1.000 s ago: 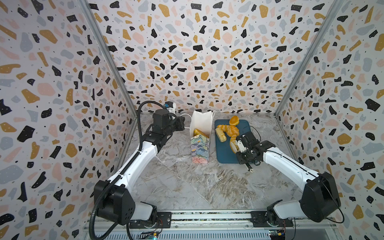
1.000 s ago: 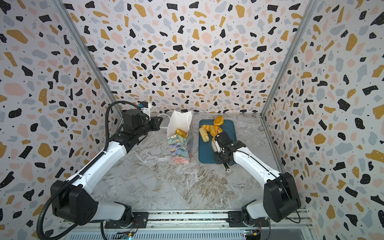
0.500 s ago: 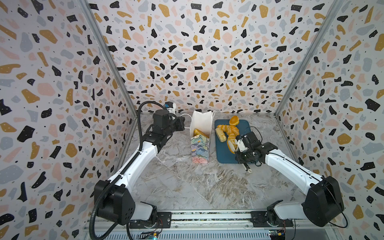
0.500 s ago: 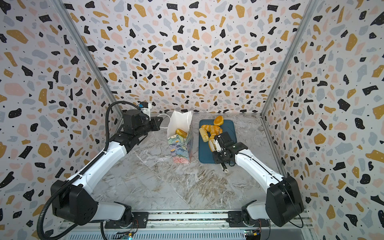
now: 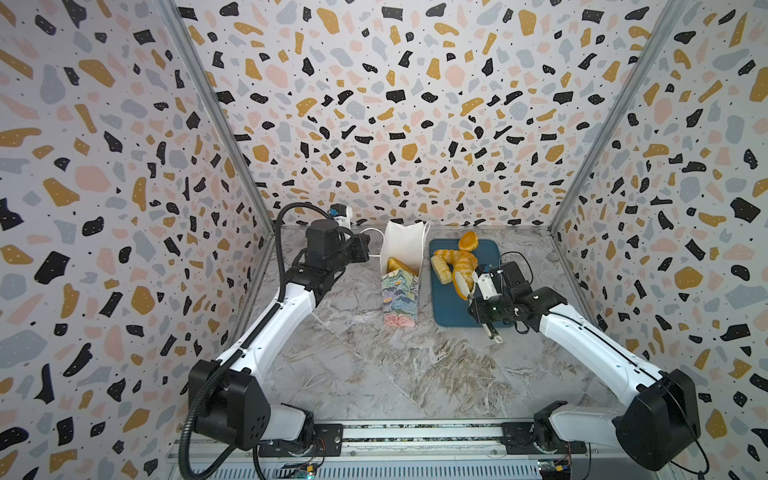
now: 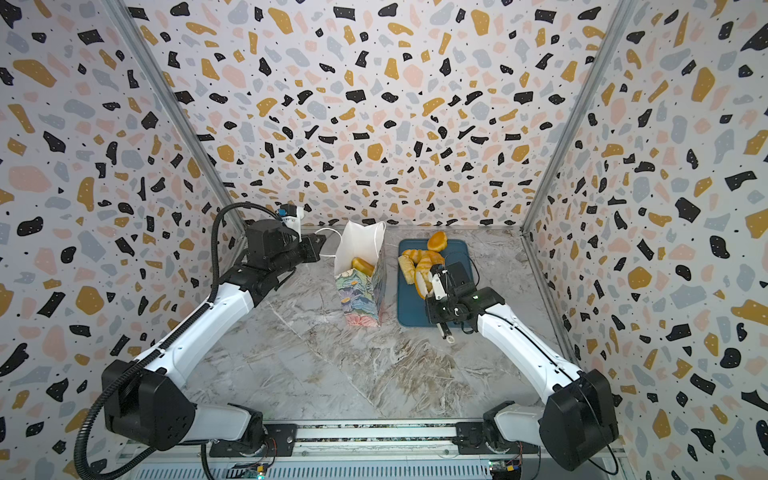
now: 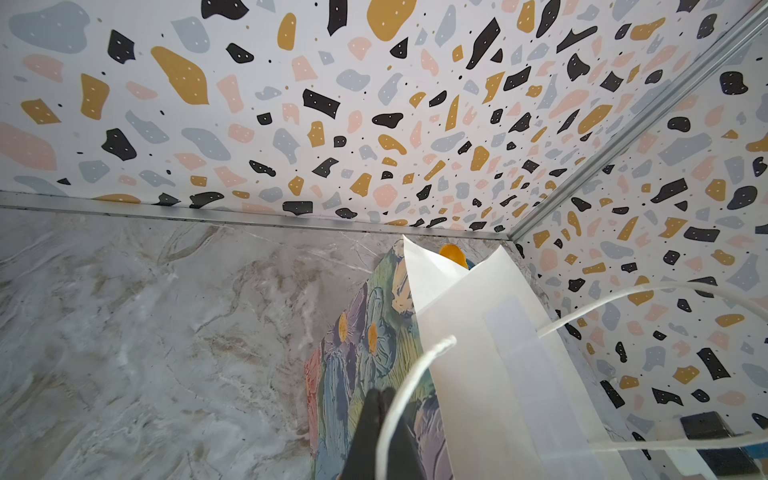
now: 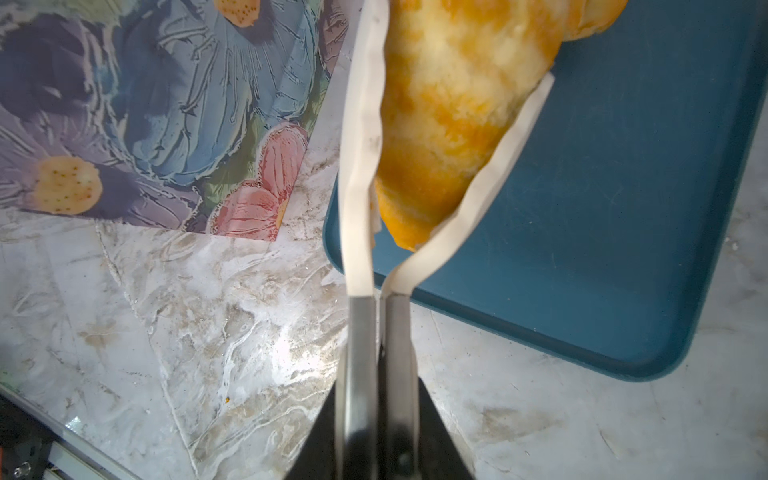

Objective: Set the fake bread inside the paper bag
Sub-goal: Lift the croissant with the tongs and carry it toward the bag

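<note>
Right claw, pressed shut on tongs pinching a croissant, has edged it toward the tray's left edge, beside the paper bag. Left claw pinches the cord handle; lifting the croissant off the tray likely comes next.

Bright even light, soft shadows, blurred wrist foregrounds

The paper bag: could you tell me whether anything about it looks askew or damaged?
Nothing stands out: the paper bag stands upright, mouth open, one bread inside, its cord handle pinched by the shut left tool.
</note>
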You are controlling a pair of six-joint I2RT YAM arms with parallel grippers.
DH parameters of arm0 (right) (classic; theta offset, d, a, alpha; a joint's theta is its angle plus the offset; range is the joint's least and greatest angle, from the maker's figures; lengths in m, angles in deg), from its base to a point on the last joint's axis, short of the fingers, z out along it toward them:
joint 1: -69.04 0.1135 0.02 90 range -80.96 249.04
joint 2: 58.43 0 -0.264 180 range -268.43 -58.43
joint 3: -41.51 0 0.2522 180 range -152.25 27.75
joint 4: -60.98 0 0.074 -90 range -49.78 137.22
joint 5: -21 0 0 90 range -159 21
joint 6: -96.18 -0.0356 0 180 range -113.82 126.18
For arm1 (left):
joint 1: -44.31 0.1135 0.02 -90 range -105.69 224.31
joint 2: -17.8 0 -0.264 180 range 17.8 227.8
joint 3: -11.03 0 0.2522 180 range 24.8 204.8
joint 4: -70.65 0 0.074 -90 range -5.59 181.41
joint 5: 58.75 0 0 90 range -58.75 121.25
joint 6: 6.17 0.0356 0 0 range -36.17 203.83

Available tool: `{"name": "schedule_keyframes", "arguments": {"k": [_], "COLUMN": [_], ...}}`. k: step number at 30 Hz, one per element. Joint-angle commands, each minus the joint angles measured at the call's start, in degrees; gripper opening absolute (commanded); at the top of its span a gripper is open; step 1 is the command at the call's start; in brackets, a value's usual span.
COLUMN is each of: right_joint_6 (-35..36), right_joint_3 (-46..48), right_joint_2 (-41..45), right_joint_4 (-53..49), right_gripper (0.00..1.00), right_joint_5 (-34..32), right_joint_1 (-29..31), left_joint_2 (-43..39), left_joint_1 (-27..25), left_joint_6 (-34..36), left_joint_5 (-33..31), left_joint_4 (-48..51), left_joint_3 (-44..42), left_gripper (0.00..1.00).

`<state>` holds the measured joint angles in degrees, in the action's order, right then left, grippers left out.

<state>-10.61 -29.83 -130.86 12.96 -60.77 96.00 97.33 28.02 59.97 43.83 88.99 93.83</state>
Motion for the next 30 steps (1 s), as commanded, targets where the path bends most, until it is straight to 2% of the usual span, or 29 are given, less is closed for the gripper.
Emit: {"name": "schedule_keyframes", "arguments": {"k": [1,30], "right_joint_6": [-1.03,-2.92], "right_joint_3": [-3.61,-17.88], "right_joint_2": [2.54,5.08], "right_joint_4": [2.0,5.11], "right_gripper": [0.08,0.08], "right_joint_5": [0.73,5.54], "right_joint_1": [0.02,-0.02], "left_joint_2": [0.45,0.88], "left_joint_1": [0.24,0.48], "left_joint_6": [0.21,0.54], "left_joint_5": [0.27,0.61], "left_joint_4": [-1.92,-1.41], "left_joint_3": [-0.58,-0.16], "left_gripper": [0.0,0.0]}}
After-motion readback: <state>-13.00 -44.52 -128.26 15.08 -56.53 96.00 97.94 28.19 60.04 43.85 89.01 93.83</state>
